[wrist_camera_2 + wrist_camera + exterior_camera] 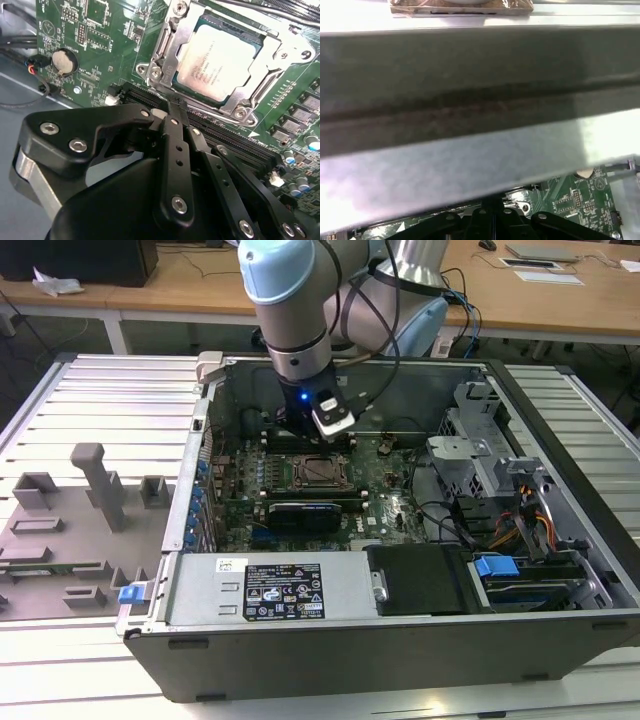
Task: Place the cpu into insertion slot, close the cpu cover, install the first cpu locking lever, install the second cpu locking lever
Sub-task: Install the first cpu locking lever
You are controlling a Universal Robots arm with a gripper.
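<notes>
one view, second wrist: cpu [218, 61] seated under cpu cover [172, 47].

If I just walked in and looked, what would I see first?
Probably the big pale blue robot arm reaching down into an open computer case in the exterior view. Its black gripper, fingers together, hangs over the green motherboard in the second wrist view. Just past the fingertips the shiny cpu sits in its socket, with the silver cpu cover closed around it.
</notes>
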